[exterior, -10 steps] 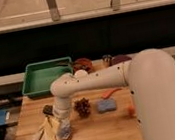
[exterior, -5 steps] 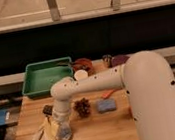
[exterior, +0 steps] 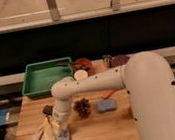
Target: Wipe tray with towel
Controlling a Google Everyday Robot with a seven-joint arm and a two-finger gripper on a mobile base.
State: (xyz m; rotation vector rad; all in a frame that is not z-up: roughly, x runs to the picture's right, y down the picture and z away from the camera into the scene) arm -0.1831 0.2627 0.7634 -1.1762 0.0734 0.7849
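The green tray (exterior: 39, 87) sits at the table's back left, its front right corner hidden by the arm. At the front left of the wooden table lies the towel (exterior: 64, 136), a small pale grey-blue lump. My gripper (exterior: 61, 128) slants down onto the towel's top and hides part of it. The white arm (exterior: 108, 81) curves in from the right, well in front of the tray.
Pale yellow strips (exterior: 41, 134) lie just left of the towel, and a small dark object (exterior: 48, 110) sits behind them. A brown spiky lump (exterior: 82, 107) and a blue sponge block (exterior: 106, 105) rest mid-table. Bowls and a white cup (exterior: 81, 75) stand right of the tray.
My gripper has come down a little toward the table's front left and now sits on the towel. Nothing else on the table has moved.
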